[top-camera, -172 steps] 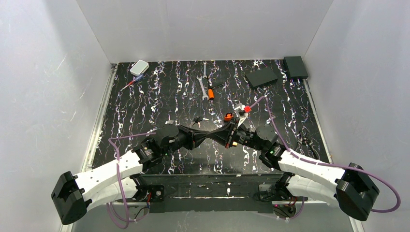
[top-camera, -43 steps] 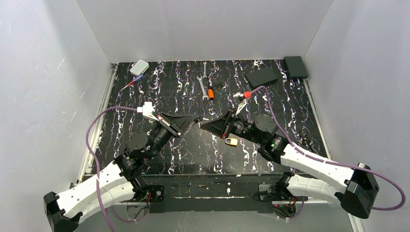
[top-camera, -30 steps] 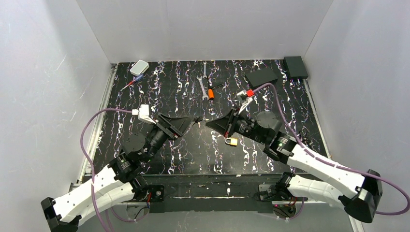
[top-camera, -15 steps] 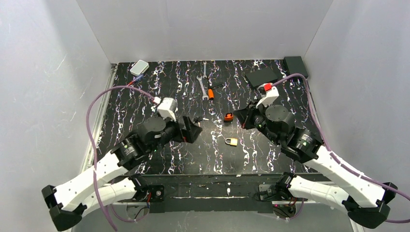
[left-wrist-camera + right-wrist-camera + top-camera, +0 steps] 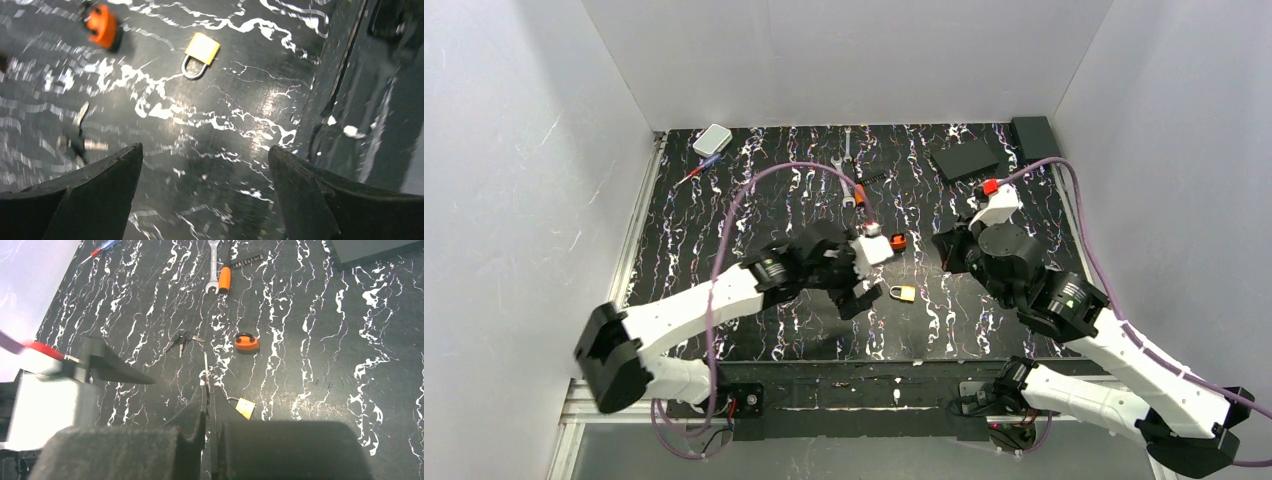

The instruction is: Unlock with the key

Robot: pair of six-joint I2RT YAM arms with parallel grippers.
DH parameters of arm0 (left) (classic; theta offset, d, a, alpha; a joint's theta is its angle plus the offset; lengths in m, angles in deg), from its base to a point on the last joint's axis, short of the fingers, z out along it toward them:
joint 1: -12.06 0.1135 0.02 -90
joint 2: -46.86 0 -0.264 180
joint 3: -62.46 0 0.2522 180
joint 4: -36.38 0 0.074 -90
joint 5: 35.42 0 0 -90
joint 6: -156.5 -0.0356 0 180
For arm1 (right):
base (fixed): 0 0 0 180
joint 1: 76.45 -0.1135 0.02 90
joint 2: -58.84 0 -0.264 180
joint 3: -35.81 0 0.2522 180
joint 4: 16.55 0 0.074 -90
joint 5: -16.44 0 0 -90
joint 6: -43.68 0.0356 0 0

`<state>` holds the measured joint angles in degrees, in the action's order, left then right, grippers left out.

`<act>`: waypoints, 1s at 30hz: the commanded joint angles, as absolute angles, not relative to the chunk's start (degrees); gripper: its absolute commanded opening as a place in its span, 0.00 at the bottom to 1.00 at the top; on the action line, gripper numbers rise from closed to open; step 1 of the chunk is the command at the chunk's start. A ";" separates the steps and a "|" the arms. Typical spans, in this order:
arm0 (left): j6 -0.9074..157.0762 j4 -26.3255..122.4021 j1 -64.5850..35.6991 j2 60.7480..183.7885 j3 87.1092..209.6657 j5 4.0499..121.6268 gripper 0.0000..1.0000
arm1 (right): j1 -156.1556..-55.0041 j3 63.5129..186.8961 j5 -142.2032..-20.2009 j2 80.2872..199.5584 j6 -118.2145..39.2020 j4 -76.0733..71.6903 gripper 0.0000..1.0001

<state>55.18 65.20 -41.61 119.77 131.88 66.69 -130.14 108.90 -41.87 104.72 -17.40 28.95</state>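
Since half a second ago the left arm (image 5: pixel 724 295) has swung across to mid-frame, ending just left of the padlock (image 5: pixel 905 293). The right arm (image 5: pixel 1064 300) has drawn back to the right.

Left wrist: the left gripper (image 5: pixel 204 150) is spread wide and empty. A bunch of other keys lies loose at the frame's left edge, well apart from the padlock at upper centre.

Right wrist: the right gripper (image 5: pixel 207 390) is pressed closed, holding the key.

The right gripper has the key, so taking hold of the padlock with the left probably comes next.
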 commanded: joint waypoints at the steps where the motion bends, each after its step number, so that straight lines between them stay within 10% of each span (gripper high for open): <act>1: 32.23 64.94 -43.41 128.25 135.85 74.74 0.94 | -130.07 109.61 -39.74 102.24 -16.81 30.00 0.01; 30: 22.60 69.73 -43.75 163.43 160.06 75.78 0.79 | -130.13 110.42 -33.87 91.49 -14.96 34.92 0.01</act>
<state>23.76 66.28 -43.57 163.47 158.34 75.50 -130.12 107.95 -34.74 92.64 -13.97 34.99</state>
